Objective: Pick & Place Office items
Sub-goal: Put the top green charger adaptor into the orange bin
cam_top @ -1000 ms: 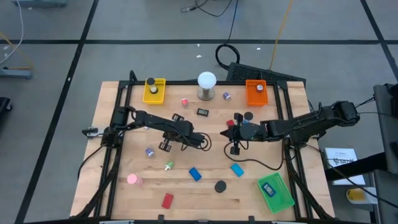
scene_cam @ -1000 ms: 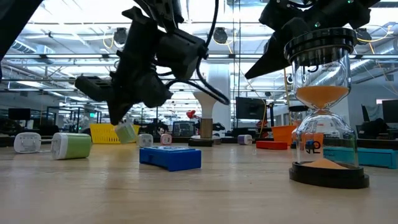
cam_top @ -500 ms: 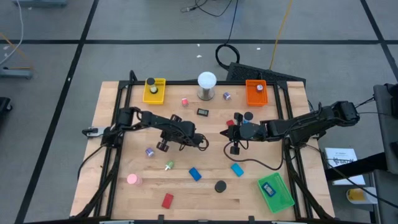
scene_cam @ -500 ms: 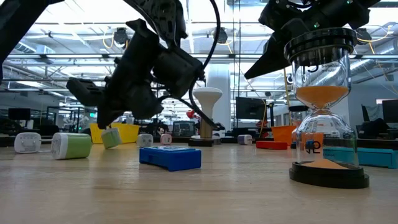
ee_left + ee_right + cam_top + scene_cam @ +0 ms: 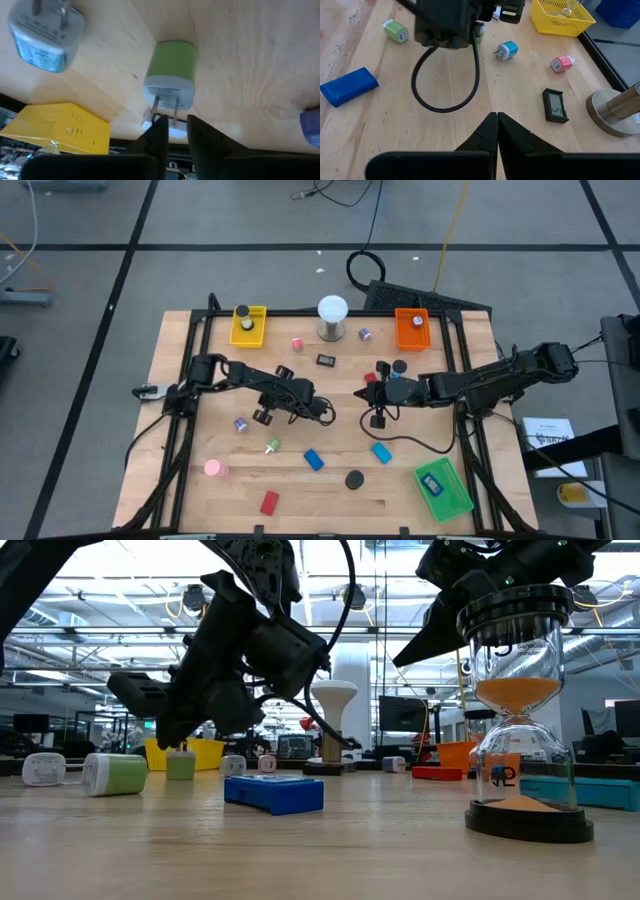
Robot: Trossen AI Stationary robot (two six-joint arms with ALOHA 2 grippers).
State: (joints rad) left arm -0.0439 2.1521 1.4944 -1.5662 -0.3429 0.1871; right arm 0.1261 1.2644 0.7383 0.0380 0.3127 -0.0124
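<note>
Left arm is the one doing the work here, so that's what I'm watching. The left gripper point(image 5: 262, 417) is down low over the left-middle of the table point(image 5: 330, 500), opening just over the green plug point(image 5: 170, 70). From the wrist camera its two fingers are slightly parted close to the metal prongs, and the plug body runs straight out ahead of them, so its long axis lines up with the gripper. In the low view the green plug point(image 5: 180, 766) looks like it's sitting bottom-down on the wood, right under the gripper, prongs up. A blue and white plug point(image 5: 45, 30) lies just off to one side, near but not touching, and the yellow tray point(image 5: 205, 752) is well behind it at the back edge. So my read is the next move is all about that vertical line — lift straight up. The right gripper point(image 5: 496, 131) hovers mid-table with its fingers pressed together, holding nothing, farther from the plug.
</note>
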